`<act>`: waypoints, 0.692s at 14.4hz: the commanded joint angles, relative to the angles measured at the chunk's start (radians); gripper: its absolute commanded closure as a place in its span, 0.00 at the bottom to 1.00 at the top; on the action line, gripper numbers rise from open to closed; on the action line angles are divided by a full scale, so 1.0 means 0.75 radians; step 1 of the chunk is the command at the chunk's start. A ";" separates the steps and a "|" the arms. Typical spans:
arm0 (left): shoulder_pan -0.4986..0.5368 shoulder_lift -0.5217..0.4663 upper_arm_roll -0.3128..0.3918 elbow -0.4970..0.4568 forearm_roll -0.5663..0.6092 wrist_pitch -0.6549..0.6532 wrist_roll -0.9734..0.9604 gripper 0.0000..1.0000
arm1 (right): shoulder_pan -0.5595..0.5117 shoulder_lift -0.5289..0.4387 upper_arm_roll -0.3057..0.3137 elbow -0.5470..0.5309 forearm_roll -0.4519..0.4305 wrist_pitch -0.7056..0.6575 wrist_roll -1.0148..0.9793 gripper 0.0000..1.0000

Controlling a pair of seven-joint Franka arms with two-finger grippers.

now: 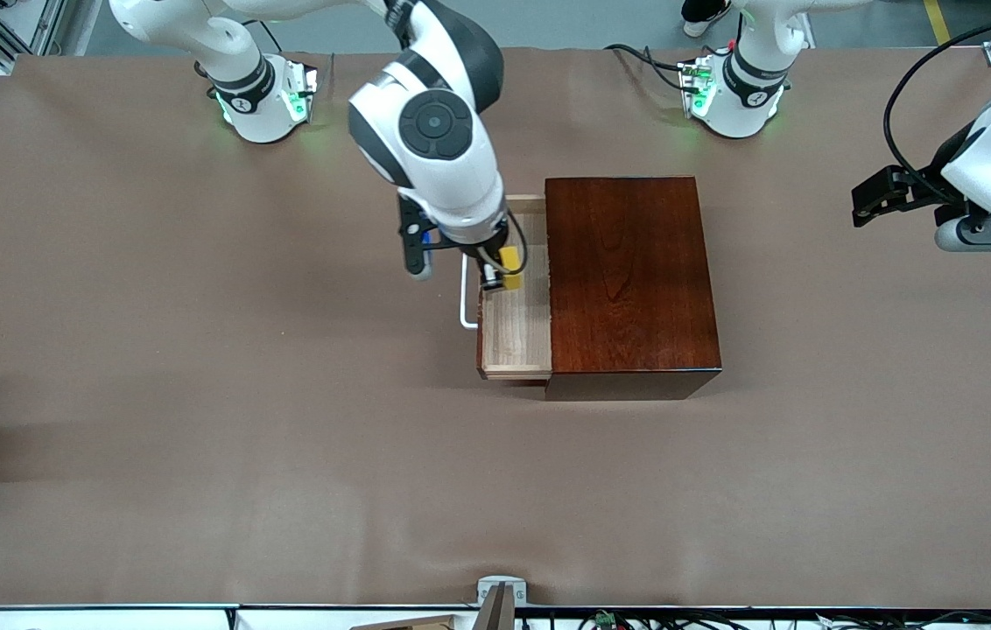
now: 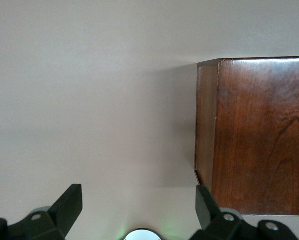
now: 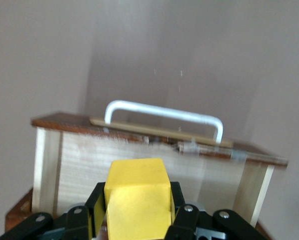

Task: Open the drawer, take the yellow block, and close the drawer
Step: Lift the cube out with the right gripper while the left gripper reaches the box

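The drawer (image 1: 516, 337) stands pulled out of the dark reddish-brown box (image 1: 627, 280) toward the right arm's end of the table, its white bar handle (image 1: 465, 297) in front. My right gripper (image 1: 500, 273) is over the open drawer and shut on the yellow block (image 1: 510, 265). In the right wrist view the block (image 3: 138, 199) fills the gap between the fingers (image 3: 95, 206), with the drawer's front wall (image 3: 144, 160) and handle (image 3: 164, 112) past it. My left gripper (image 1: 865, 199) is open and empty, waiting above the table at the left arm's end; its view shows the box (image 2: 259, 135).
The brown table cover (image 1: 198, 394) spreads around the box. The two arm bases (image 1: 263, 96) stand along the table's edge farthest from the front camera. A small bracket (image 1: 500, 595) sits at the nearest edge.
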 commanded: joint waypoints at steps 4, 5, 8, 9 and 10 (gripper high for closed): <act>0.018 -0.021 -0.013 -0.002 -0.014 0.007 -0.004 0.00 | -0.244 -0.164 0.015 -0.006 -0.061 -0.364 -0.511 1.00; 0.016 -0.019 -0.015 -0.002 -0.014 0.009 -0.004 0.00 | -0.293 -0.168 0.015 -0.010 -0.059 -0.379 -0.597 1.00; 0.010 -0.017 -0.015 -0.002 -0.016 0.017 -0.006 0.00 | -0.477 -0.166 0.015 -0.067 -0.020 -0.383 -1.156 1.00; 0.010 -0.019 -0.015 -0.002 -0.016 0.017 -0.006 0.00 | -0.526 -0.166 0.011 -0.116 -0.018 -0.379 -1.294 1.00; 0.010 -0.019 -0.017 -0.002 -0.018 0.017 -0.006 0.00 | -0.585 -0.166 0.011 -0.177 -0.030 -0.359 -1.362 1.00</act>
